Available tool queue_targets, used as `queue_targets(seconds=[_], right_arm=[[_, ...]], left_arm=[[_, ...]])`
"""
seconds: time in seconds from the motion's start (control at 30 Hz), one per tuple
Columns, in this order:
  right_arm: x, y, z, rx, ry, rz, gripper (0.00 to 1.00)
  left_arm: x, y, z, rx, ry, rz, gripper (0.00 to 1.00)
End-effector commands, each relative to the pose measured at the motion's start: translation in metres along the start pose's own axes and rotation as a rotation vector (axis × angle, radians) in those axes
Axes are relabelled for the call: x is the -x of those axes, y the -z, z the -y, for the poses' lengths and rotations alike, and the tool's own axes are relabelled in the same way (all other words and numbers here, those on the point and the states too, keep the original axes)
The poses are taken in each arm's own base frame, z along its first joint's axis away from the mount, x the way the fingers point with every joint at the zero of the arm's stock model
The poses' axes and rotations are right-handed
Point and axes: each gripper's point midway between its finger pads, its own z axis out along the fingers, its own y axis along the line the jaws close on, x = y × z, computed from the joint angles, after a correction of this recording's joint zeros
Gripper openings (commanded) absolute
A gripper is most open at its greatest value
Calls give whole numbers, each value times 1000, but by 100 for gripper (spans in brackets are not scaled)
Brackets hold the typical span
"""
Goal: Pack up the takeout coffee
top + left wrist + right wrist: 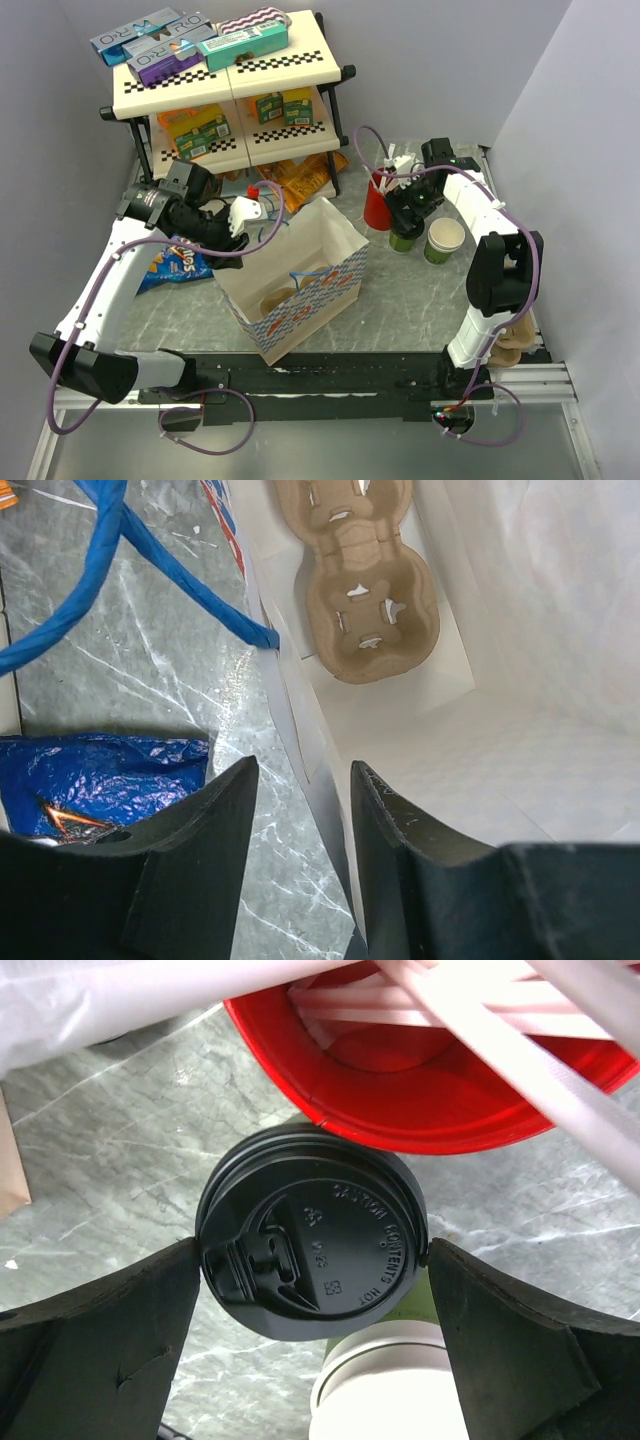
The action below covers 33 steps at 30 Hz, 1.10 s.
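Shows the coffee point(403, 240) upright on the table point(400, 300), well right of the bag point(310, 290), between the red cup point(378, 205) and the open cup point(444, 240), close to both. Finds its black lid point(315, 1250) seated on top. Has the right claw point(315, 1257) spread wide over it, one finger at each side of the lid's rim, at most grazing it, clamping nothing. Puts the left claw point(305, 780) at the bag's left rim, half open, fingers straddling the paper wall without pinching it. Reveals a tray point(365, 600) flat on the bag's floor, and chips point(100, 770) on the table outside that wall.
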Motion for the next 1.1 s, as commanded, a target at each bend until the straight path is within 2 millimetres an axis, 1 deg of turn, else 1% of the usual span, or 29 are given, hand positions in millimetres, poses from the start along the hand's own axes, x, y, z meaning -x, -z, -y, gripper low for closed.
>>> queue_targets(seconds=[0.0,0.2,0.37,0.5,0.6,0.67,0.77,0.9,1.07], right_arm=[[10,17,-2,9,-12,28,100],[8,18,-6,28,-3,22,100],[11,20,-3,11,2,36,100],[6,14,-5,36,-4,6,100],[5,12,-3,20,1,3,100],[5,12,3,-13,14,2,100],[8,17,7,-59,51,23,100],[9,18,6,-71,84,30,100],[10,14,0,-36,89,27,100]], left_arm=[[2,0,10,-40,7,15,48],[1,-1,12,-47,10,16,48],[0,-1,14,-47,14,18,48],[-1,-2,15,-51,18,16,47],[-1,-1,14,-46,18,16,47],[-1,-1,14,-44,17,16,47],[0,-1,15,-45,21,19,47],[-2,-2,16,-49,28,16,47],[-2,-2,16,-48,31,14,47]])
